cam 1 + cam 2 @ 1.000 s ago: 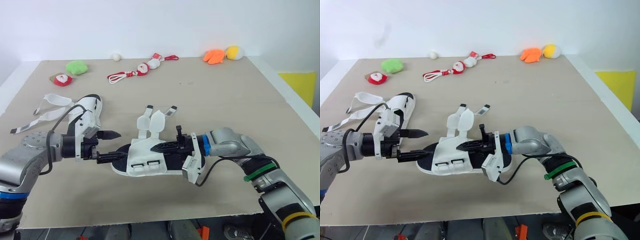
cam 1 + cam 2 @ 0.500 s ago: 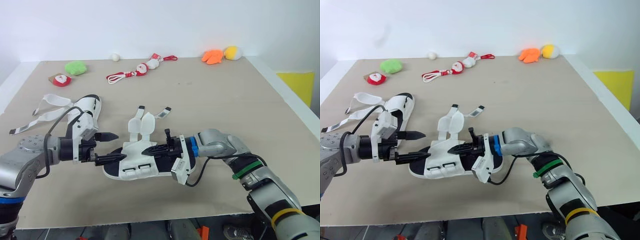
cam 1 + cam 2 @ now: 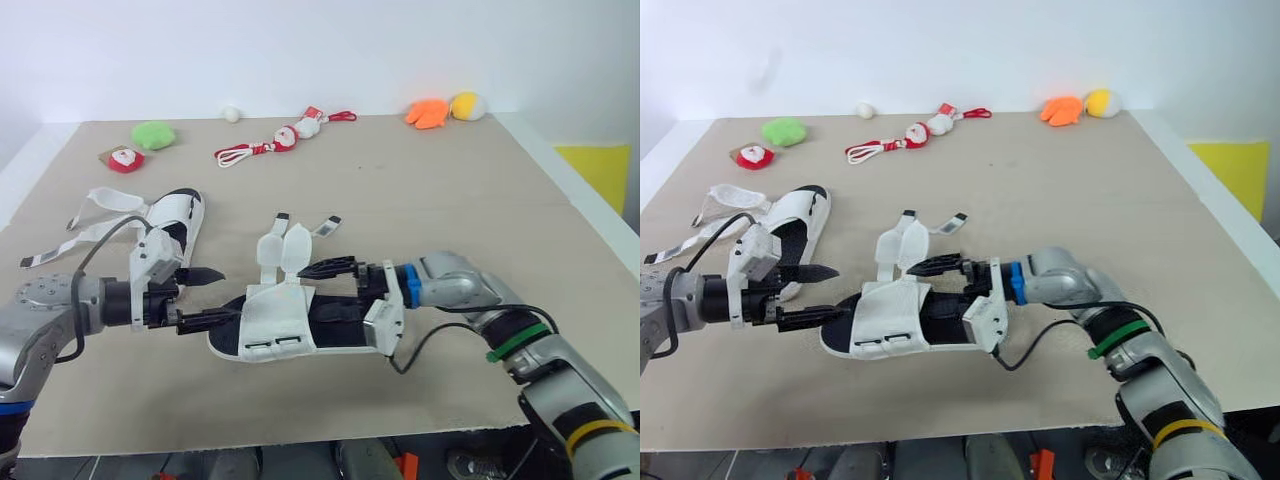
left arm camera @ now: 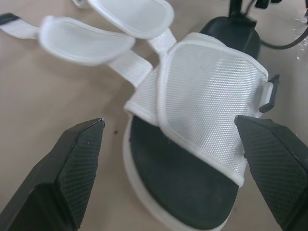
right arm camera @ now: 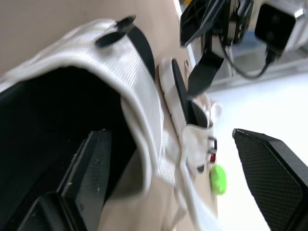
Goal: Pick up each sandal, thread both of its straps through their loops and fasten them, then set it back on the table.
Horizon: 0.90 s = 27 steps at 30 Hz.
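Note:
The near sandal (image 3: 290, 325), white with a black footbed, lies flat on the table (image 3: 420, 190). Its two unthreaded straps (image 3: 285, 245) are flung out toward the far side. My right gripper (image 3: 315, 290) is open: one finger lies in the footbed under the white upper (image 5: 139, 110), the other stands above it. From the other end, my left gripper (image 3: 225, 292) is open with its fingers above the sandal's tip (image 4: 159, 192). The second sandal (image 3: 178, 218) lies far left, its straps (image 3: 100, 205) loose.
Small toys line the far edge: a green one (image 3: 153, 133), a red one (image 3: 125, 158), red-and-white ones on cords (image 3: 285, 138), an orange one (image 3: 428, 112), a yellow one (image 3: 465, 104) and a small white ball (image 3: 232, 114). The table's right edge is beside my right arm.
My right gripper has opened and let go of the near sandal, which has settled flat on the table. My left gripper has drawn back slightly to the left and stays open.

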### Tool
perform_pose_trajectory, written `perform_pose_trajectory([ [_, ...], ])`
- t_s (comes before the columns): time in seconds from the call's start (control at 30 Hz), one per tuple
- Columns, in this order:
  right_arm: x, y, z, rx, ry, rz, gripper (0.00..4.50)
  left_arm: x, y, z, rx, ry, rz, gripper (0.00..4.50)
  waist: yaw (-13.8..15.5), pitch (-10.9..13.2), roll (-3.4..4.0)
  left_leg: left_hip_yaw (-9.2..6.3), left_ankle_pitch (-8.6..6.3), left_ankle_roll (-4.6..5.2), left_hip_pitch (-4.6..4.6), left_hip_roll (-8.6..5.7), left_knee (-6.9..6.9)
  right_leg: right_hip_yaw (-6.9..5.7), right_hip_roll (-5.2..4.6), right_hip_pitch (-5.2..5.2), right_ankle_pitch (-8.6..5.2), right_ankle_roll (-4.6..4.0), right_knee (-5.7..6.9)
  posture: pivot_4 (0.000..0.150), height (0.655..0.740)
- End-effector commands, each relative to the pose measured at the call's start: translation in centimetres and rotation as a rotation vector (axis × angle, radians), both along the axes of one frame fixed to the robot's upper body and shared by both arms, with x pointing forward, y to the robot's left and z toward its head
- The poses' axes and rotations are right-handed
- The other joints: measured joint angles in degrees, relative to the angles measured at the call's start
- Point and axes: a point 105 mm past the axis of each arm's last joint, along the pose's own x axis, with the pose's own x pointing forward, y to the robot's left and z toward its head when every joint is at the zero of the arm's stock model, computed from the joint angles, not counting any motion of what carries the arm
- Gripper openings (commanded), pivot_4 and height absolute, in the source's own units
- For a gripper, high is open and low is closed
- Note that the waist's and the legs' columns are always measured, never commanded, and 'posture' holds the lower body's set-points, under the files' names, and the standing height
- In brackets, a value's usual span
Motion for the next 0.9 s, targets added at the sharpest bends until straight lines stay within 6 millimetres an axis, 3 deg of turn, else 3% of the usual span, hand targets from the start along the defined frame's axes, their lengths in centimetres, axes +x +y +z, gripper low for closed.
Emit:
perform_pose_trajectory([
  [0.03, -0.1, -1.1, 2.0, 0.065, 0.055, -0.03, 4.42, -0.3, 0.2, 1.2, 0.008, -0.052, -0.004, 4.5, 0.02, 0.0, -0.01, 0.0, 0.0, 0.0, 0.0, 0.0, 0.0, 0.0, 0.0, 0.0, 0.0, 0.0, 0.0, 0.15, 0.74],
  [0.17, 0.1, -2.3, 2.4, 0.051, 0.069, -0.06, 4.42, -0.3, 0.4, 1.2, 0.008, -0.054, 0.001, 4.5, -0.02, 0.01, 0.0, 0.01, 0.0, 0.0, 0.0, 0.01, 0.0, 0.0, 0.01, -0.02, 0.01, 0.0, 0.0, 0.15, 0.74],
  [0.27, 0.0, -2.0, 2.4, 0.035, 0.027, -0.043, 4.42, 0.0, 0.2, 1.3, 0.002, -0.058, 0.001, 4.5, -0.03, 0.01, -0.01, 0.01, 0.0, 0.0, 0.02, 0.04, 0.0, 0.0, 0.04, -0.02, 0.0, 0.0, 0.0, 0.15, 0.74],
  [0.5, -0.4, 1.0, 0.3, -0.04, -0.081, 0.034, 4.42, 0.3, -0.3, 1.4, -0.003, -0.062, -0.013, 4.5, -0.01, 0.01, -0.01, 0.01, 0.0, 0.0, 0.01, 0.07, 0.0, -0.01, 0.08, -0.04, 0.07, 0.11, 0.0, 0.15, 0.74],
  [0.7, -0.9, 3.3, 0.3, 0.007, -0.128, 0.087, 4.42, 0.1, -0.3, 1.4, -0.003, -0.06, -0.017, 4.5, -0.01, 0.01, -0.02, 0.0, 0.0, 0.0, 0.0, 0.07, 0.0, 0.0, 0.08, -0.05, 0.11, 0.18, 0.0, 0.15, 0.74],
  [0.77, -1.0, 3.7, 0.5, 0.025, -0.14, 0.1, 3.56, 0.1, -0.3, 1.3, -0.003, -0.058, -0.017, 4.5, -0.01, 0.01, -0.02, 0.0, 0.0, 0.0, 0.0, 0.07, 0.0, -0.01, 0.08, -0.05, 0.1, 0.15, 0.0, 0.15, 0.74],
  [0.8, -1.1, 3.7, 0.7, 0.035, -0.14, 0.102, 3.44, 0.0, -0.3, 1.3, -0.004, -0.058, -0.016, 4.5, 0.0, 0.01, -0.02, 0.0, 0.0, 0.0, 0.0, 0.07, 0.0, 0.0, 0.07, -0.04, 0.08, 0.11, 0.0, 0.15, 0.74],
  [0.83, -1.1, 3.6, 0.8, 0.039, -0.142, 0.102, 2.66, -0.1, -0.4, 1.3, -0.005, -0.057, -0.017, 4.5, -0.01, 0.01, -0.02, 0.01, 0.0, 0.0, 0.0, 0.06, 0.0, 0.0, 0.07, -0.04, 0.04, 0.04, 0.0, 0.15, 0.74],
  [0.9, -1.0, 3.1, 0.8, 0.037, -0.142, 0.096, 2.09, -0.1, -0.4, 1.3, -0.008, -0.056, -0.016, 4.5, -0.01, 0.01, -0.02, 0.0, 0.0, 0.0, 0.0, 0.07, 0.0, 0.0, 0.08, -0.04, 0.05, 0.05, 0.0, 0.15, 0.74],
])
